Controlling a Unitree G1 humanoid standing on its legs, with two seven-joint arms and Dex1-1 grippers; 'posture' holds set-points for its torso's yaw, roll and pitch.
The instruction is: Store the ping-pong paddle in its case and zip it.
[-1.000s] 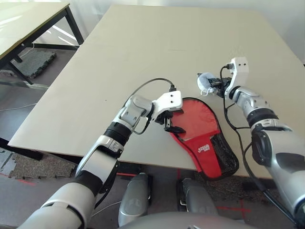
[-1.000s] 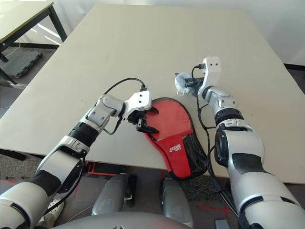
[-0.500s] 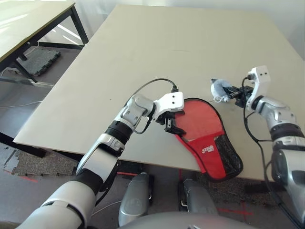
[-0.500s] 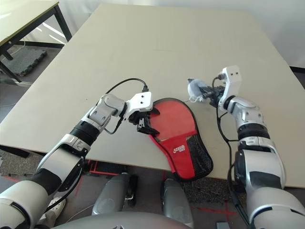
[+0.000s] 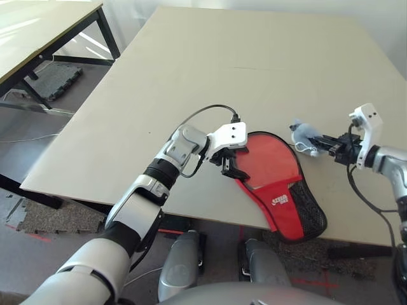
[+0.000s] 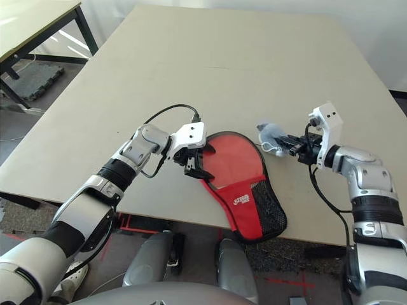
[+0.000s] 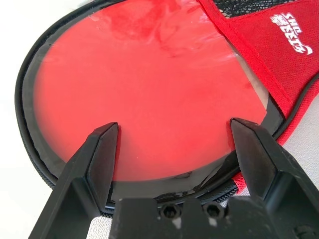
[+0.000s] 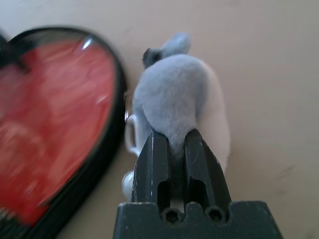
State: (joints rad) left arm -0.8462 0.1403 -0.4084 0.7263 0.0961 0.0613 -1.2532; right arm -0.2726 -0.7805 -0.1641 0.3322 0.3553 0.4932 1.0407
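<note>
Off to the far left, a second table with black legs, standing on the floor.

On the big pale worktop, near the front edge: left pincer with its black fingers spread wide apart, holding nothing, hanging low over the left rim of the case. Black cable looping up from the left wrist.

Just right of that, the case lying flat, red side up, with a white logo, a black mesh pocket and a black zipper rim. Narrow end sticking out past the front edge of the worktop. Round red face of the ping-pong paddle showing through the clear plastic over the round end of the case, zipper rim around it. Handle hidden.

Further right, just beside the round end of the case: small grey plush toy, pinched tight in the right pincer. Fingers squeezed together on the toy. Cannot tell if the toy touches the worktop.
</note>
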